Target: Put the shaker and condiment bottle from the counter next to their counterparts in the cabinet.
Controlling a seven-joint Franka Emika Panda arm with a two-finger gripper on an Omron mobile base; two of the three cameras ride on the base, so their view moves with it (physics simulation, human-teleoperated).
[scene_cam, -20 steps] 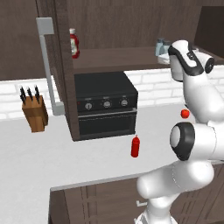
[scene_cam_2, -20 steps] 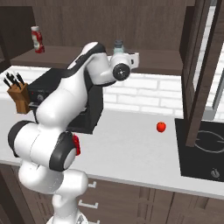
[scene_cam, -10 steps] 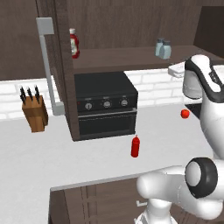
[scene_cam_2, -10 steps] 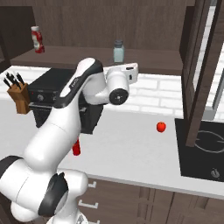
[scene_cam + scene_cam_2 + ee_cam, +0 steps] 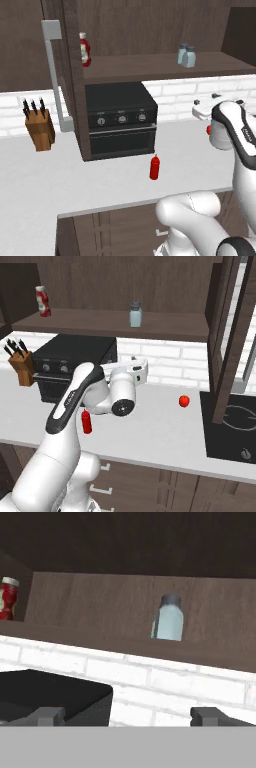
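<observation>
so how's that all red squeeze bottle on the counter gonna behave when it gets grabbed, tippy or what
The condiment bottle stands upright, tall and narrow on a small base, so a sideways nudge would probably tip it. Its round body would likely roll once down. It looks small, probably light, and a squeeze bottle may give under the fingers. The gripper is open, not near it.

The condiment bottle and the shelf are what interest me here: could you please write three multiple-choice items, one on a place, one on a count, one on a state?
1. Where does the all-red condiment bottle stand?
A. on the counter before the black oven
B. on the cabinet shelf
C. in the hand

2. How many shakers stand on the shelf?
A. none
B. two
C. four

3. How is the hand?
A. shut on a bottle
B. shut empty
C. open

Key: 1 A, it stands upright on white countertop; 2 B, the left base view shows a pair side by side; 3 C, its fingertips stand wide apart with nothing between.
</observation>
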